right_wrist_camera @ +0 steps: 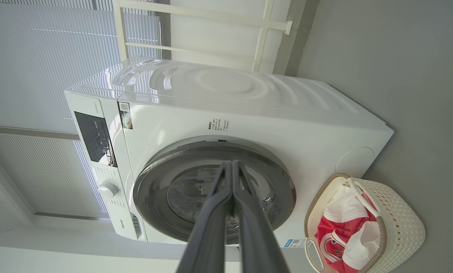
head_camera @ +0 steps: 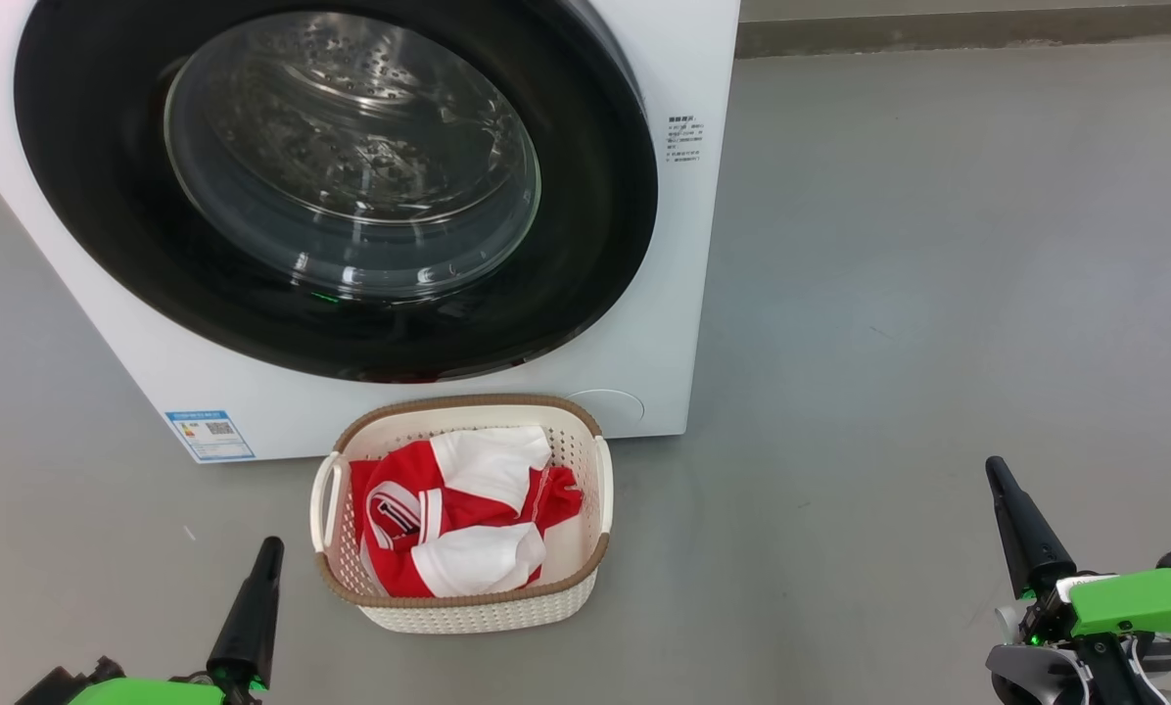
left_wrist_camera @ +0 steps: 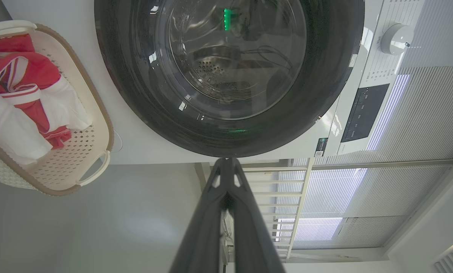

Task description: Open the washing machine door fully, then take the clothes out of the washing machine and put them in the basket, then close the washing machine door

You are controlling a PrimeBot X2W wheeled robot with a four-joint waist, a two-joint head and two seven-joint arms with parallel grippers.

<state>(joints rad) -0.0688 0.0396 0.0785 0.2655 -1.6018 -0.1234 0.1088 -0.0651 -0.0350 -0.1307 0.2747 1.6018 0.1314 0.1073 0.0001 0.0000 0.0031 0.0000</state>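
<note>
Red and white clothes [head_camera: 458, 519] lie heaped in the basket [head_camera: 478, 615] on the floor [head_camera: 889, 294], soft, light and limp, likely best pinched at a raised fold. Just behind, the washing machine door [head_camera: 86, 176] sits flush against the washing machine [head_camera: 683, 294], glossy, rigid, probably slippery at its rim. Left gripper [head_camera: 270, 548] and right gripper [head_camera: 997, 472], both pinched shut and empty, hang well clear.

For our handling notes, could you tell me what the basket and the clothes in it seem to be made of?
The basket: likely moulded plastic, matte cream, with perforated walls and brown woven-look rim. The clothes: soft thin fabric, red and white, lying crumpled in folds.
</note>
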